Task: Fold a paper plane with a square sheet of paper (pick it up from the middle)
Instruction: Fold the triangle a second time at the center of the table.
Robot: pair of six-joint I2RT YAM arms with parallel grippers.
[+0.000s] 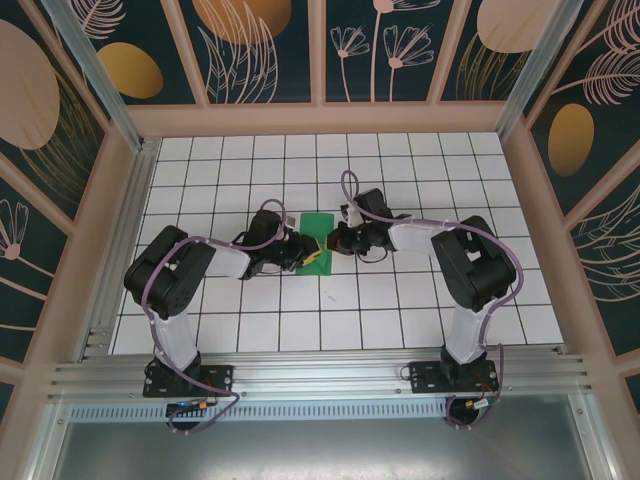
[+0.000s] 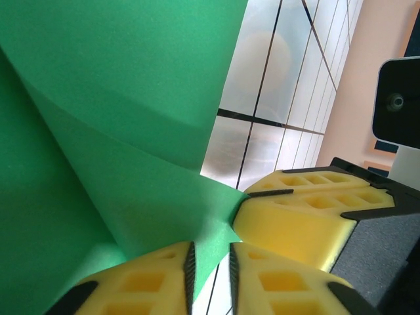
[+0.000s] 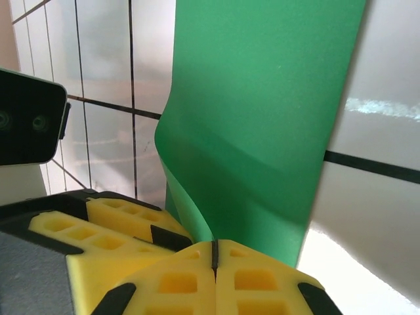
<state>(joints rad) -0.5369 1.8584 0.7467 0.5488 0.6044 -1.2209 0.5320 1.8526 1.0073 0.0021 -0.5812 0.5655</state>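
Your right gripper (image 3: 214, 252) has its yellow pads pressed tight together on a fold of the green sheet of paper (image 3: 262, 118), which rises out of the seam and bows in a soft curve. Your left gripper (image 2: 211, 266) sits just beside it, jaws a narrow gap apart with a corner of the sheet running down between them; you cannot tell from these views whether it truly pinches. The sheet sits near the middle of the tiled table (image 1: 400, 310), between the two arms, and shows a diagonal crease. The step looks like setting or sharpening a fold, so confirm the left grip before you pull. Move the two hands together so the thin paper stays taut without tearing, and press the bowed part flat along the crease, not across it. The main obstacle is the other hand: the two sets of yellow fingers are almost touching, so any twist risks a knock or a crumpled corner. The wooden frame (image 1: 330, 118) around the table stands well apart.
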